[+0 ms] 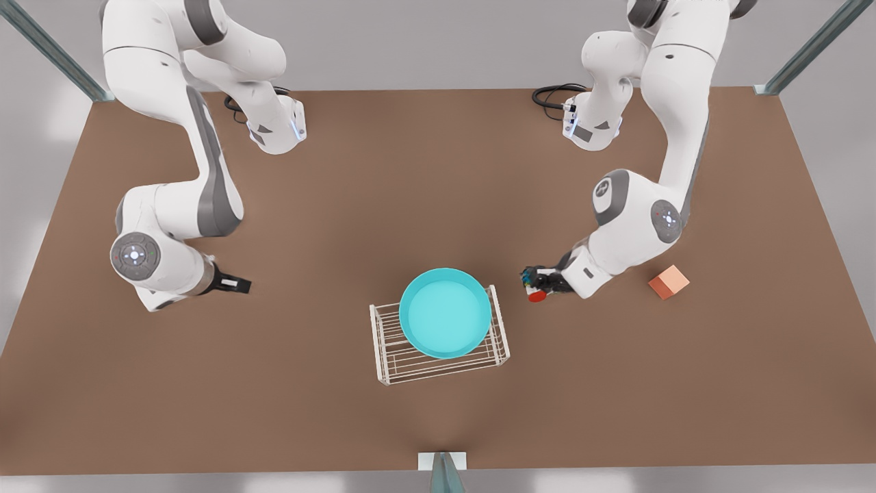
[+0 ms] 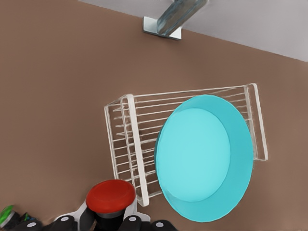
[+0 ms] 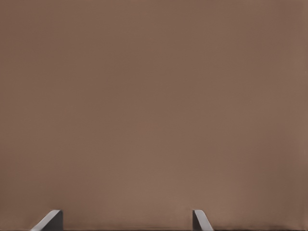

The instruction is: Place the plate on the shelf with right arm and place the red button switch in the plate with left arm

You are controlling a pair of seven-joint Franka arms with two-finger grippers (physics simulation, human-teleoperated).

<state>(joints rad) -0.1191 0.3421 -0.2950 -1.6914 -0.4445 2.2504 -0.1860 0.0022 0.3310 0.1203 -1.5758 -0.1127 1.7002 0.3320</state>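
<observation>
We found the plate (image 1: 445, 313) already resting on the shelf (image 1: 393, 359), our right pincer (image 1: 239, 283) spread and idle over the bench (image 1: 342, 192), and our left pincer (image 1: 540, 286) pinching the red button switch (image 2: 110, 197) beside the shelf, not yet delivered.

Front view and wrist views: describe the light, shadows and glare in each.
Front view: soft even light, table a little paler toward the middle, barely any shadow under the rack, no glare on the plate. Left wrist view: soft sheen on the red switch held in the left gripper. Right wrist view: flat brown table, the open right gripper lit grey at its tips.
</observation>
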